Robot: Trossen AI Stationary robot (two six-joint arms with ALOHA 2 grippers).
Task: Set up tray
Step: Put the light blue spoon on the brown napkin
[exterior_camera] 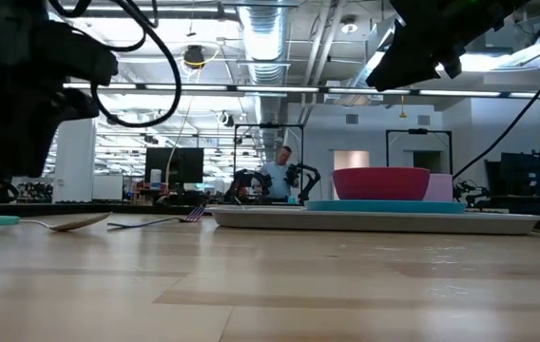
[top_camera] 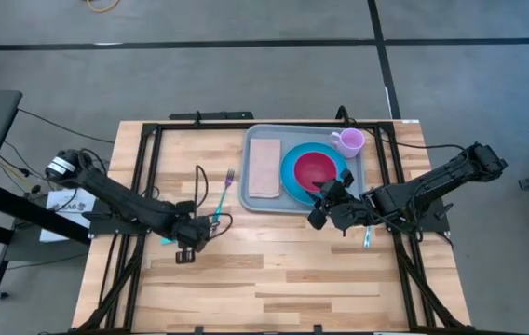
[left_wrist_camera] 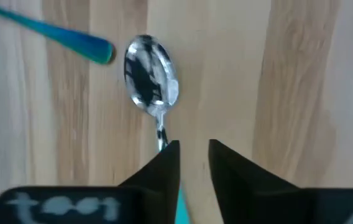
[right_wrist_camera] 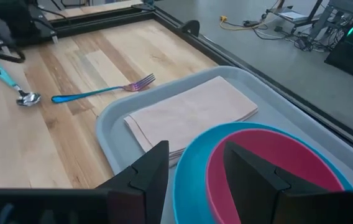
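The grey-blue tray (top_camera: 257,200) lies on the wooden table at the far middle. It holds a folded beige napkin (top_camera: 264,167), a round blue plate (top_camera: 290,177) with a red bowl (top_camera: 316,169) on it, and a lilac cup (top_camera: 349,141). A teal-handled spoon (left_wrist_camera: 150,78) lies flat on the table, left of the tray. My left gripper (left_wrist_camera: 194,155) is open right above the spoon's neck. My right gripper (right_wrist_camera: 192,168) is open and empty, in the air over the plate's near rim (right_wrist_camera: 186,162); the low view (exterior_camera: 422,47) shows it well above the bowl. My left gripper points down at the spoon's neck (left_wrist_camera: 160,127), which runs under one finger (left_wrist_camera: 164,165) that hides it. Whether that finger touches the spoon, I cannot tell. The spoon lies flat on the table, its bowl past the fingertips.
A fork (top_camera: 224,191) with a teal handle lies on the table between the spoon and the tray. Another teal-handled utensil (top_camera: 367,239) lies by my right arm. A black frame (top_camera: 199,119) runs along the table's edges. The near half of the table is bare wood.
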